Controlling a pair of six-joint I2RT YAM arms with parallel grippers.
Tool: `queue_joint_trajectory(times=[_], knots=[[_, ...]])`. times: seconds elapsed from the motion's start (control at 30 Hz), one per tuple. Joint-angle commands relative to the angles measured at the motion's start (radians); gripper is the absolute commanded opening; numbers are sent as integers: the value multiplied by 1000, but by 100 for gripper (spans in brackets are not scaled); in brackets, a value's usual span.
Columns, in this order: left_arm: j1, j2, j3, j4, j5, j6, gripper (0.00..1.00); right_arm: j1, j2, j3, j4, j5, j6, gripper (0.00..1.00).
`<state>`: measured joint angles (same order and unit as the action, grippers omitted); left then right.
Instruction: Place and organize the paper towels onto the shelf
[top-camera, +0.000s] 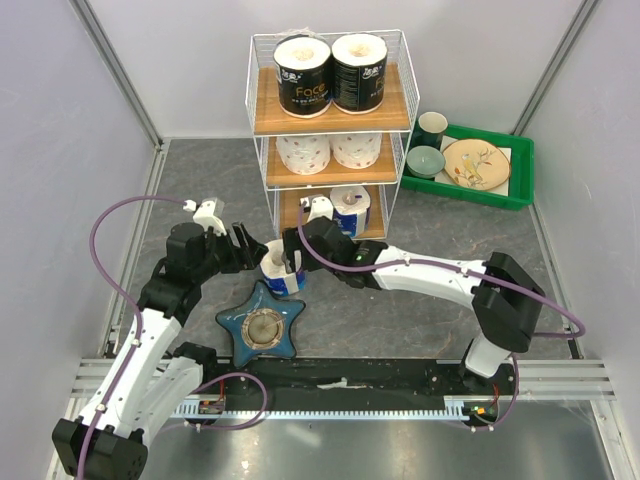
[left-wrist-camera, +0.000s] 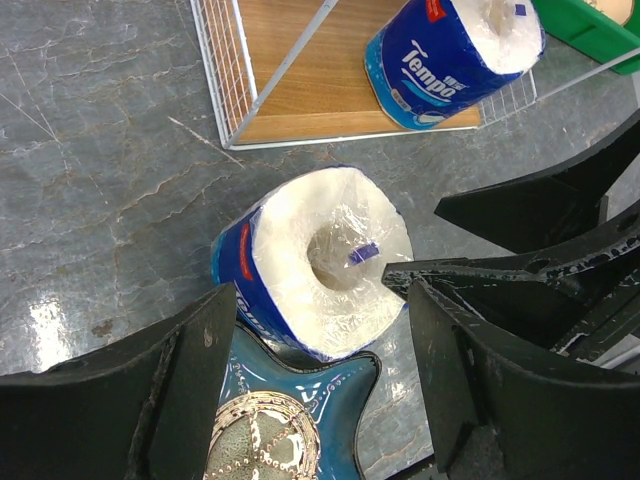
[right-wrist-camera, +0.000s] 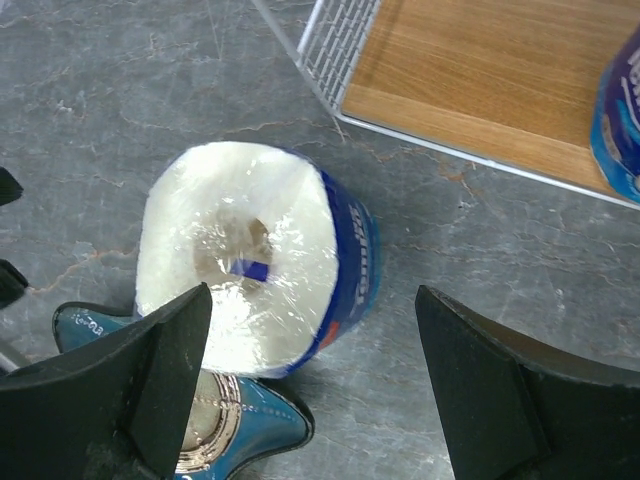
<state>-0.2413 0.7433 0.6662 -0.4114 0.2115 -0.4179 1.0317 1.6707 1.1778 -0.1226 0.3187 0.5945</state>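
Note:
A blue-white paper towel roll (top-camera: 281, 272) stands tilted on the table in front of the shelf (top-camera: 331, 112), its lower edge against the blue star dish (top-camera: 262, 326). My left gripper (top-camera: 251, 248) is open just left of it. My right gripper (top-camera: 296, 256) is open over its right side. The roll shows between the jaws in the left wrist view (left-wrist-camera: 312, 262) and the right wrist view (right-wrist-camera: 245, 255). The shelf holds two black rolls (top-camera: 330, 73) on top, two white rolls (top-camera: 329, 151) in the middle and one blue-white roll (top-camera: 352, 208) at the bottom right.
The bottom tier's left half (left-wrist-camera: 305, 85) is bare wood, also in the right wrist view (right-wrist-camera: 470, 80). A green tray (top-camera: 520, 172) with cups and a plate stands right of the shelf. The star dish lies close under both grippers (left-wrist-camera: 290, 425).

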Motion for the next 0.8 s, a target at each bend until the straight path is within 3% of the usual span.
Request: queue_joint_trajectory(times=[0.0,0.23,0.43,0.63,0.7,0.77], knots=[[7,-7,16,16,-6,-15,76,8,46,68,34,-41,-16,91],[7,-5,18,14,-4,-16,76,14,142,163,-20,25,-24,89],[7,-5,18,14,-6,-16,76,24,173,183,-48,71,-28,80],[7,-4,16,14,-4,-16,76,27,198,203,-91,106,-39,59],[7,-7,16,14,-4,-16,76,30,196,192,-94,131,-35,45],[7,-5,16,14,-4,-16,76,36,160,160,-62,180,-13,41]])
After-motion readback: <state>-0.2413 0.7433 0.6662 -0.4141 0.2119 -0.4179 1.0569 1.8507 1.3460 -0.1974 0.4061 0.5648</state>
